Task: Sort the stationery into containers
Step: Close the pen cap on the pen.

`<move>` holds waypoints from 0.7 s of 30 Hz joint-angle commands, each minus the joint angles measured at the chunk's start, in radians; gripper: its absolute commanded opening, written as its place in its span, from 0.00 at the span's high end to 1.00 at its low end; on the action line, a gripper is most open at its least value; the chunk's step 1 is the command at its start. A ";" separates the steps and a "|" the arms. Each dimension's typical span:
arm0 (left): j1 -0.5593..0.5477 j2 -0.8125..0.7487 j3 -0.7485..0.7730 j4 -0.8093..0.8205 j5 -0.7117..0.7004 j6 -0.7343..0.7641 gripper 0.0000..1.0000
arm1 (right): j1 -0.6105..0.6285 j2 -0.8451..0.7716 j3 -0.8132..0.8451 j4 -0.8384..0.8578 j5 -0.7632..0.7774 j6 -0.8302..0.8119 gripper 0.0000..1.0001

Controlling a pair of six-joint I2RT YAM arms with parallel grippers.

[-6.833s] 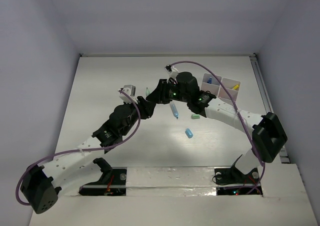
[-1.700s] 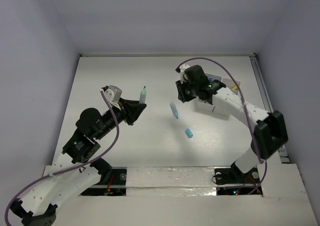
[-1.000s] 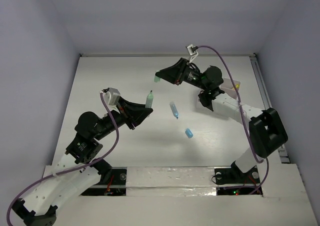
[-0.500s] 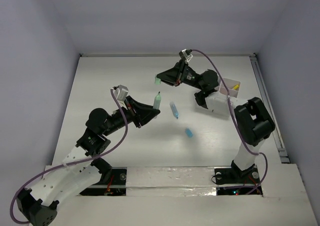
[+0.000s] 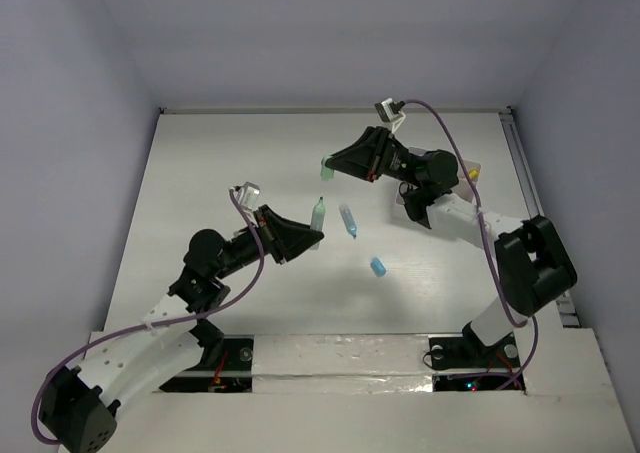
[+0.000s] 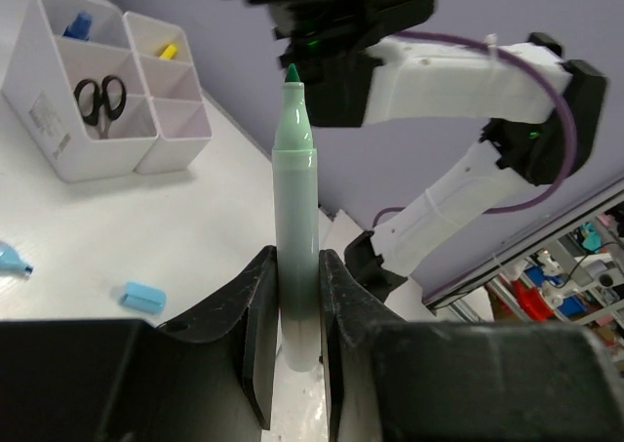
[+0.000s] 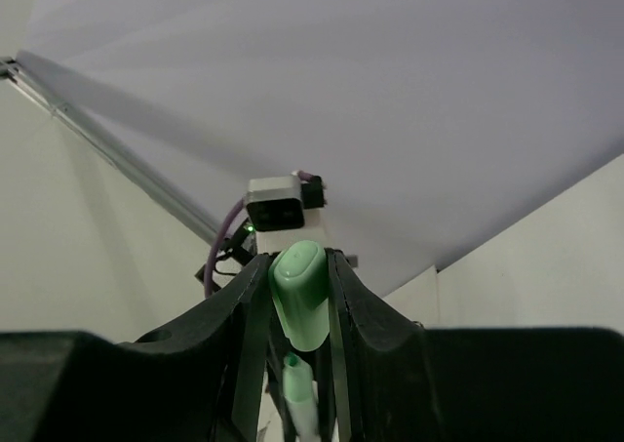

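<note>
Green cap [image 7: 300,296], which the right gripper [image 5: 333,163] is pinching, probably needs its mouth lining up with the marker [image 6: 294,218] tip, then pressing straight down the barrel. Left gripper [image 5: 312,237] is clamping the marker's lower barrel, tip up, above mid-table. Both arms are reaching inward, wrists facing, cap hovering just beyond the tip.

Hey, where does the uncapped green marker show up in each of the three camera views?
Top external: mid-table, the green marker stands tip-up in the left gripper, left of the blue marker.
Left wrist: picture centre, upright, clamped low down.
Right wrist: bottom centre, only its tip end showing.
Shared landmark: the green cap in the right gripper, just beyond the tip in the top and right wrist views.
</note>
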 commanded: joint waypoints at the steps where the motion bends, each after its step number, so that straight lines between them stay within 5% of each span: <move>1: 0.006 -0.023 0.014 0.164 0.040 -0.033 1.00 | 0.002 0.034 0.002 0.233 -0.039 0.070 0.98; 10: 0.015 0.043 -0.041 0.417 0.112 -0.172 1.00 | 0.002 0.089 0.015 0.439 -0.034 0.197 0.98; 21: 0.035 0.113 -0.055 0.497 0.132 -0.218 1.00 | 0.002 0.063 0.008 0.439 0.009 0.179 0.97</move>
